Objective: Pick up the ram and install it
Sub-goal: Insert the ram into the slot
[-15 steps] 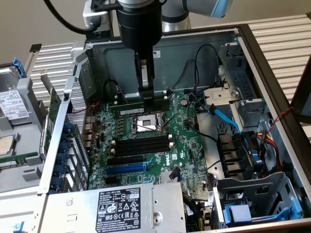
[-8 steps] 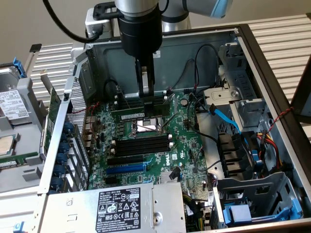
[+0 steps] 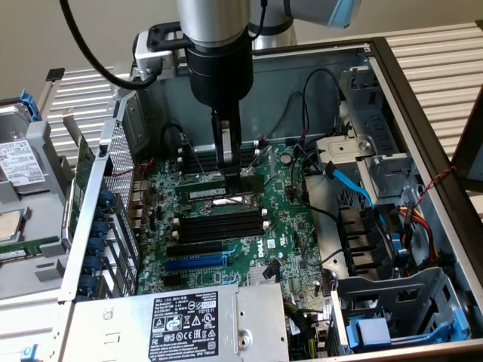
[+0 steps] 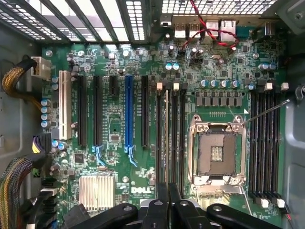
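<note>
Hazard of skewed seating: long dark green ram stick (image 4: 166,138) hangs edge-up above black plastic sockets (image 4: 175,143) at six o'clock of the silver processor socket (image 3: 235,201) in the exterior view; black claw (image 3: 226,162), shut over it nearer the middle, grip uncertain, may tilt it.

A beige wall (image 3: 23,30) stands behind the open computer case (image 3: 287,72); a pale slatted tabletop (image 3: 445,68), perhaps aluminium, lies beneath it.
</note>
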`<state>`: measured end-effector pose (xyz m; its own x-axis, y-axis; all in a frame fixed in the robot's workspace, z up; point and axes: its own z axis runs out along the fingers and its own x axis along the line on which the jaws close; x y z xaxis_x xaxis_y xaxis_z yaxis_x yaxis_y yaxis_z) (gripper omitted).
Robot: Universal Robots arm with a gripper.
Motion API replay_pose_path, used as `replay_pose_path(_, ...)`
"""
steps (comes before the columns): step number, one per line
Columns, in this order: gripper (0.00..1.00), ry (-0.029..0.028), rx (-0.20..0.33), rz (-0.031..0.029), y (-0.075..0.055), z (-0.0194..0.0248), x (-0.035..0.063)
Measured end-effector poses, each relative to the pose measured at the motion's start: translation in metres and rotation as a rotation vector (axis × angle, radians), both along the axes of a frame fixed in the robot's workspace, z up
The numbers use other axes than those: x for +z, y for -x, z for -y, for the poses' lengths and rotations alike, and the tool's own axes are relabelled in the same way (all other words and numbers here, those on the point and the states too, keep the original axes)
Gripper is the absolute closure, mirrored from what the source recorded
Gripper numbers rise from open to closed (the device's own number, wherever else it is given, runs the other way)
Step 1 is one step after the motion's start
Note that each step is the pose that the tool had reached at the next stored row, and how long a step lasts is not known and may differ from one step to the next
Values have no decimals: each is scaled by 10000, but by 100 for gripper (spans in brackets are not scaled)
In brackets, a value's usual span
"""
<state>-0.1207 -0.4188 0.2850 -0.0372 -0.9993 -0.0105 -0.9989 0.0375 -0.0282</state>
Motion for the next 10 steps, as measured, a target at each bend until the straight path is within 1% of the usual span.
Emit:
replay_pose_path(5,88,0,-477,0,-1,0,-72)
replay_pose_path(10,88,0,-461,1,0,4,-97)
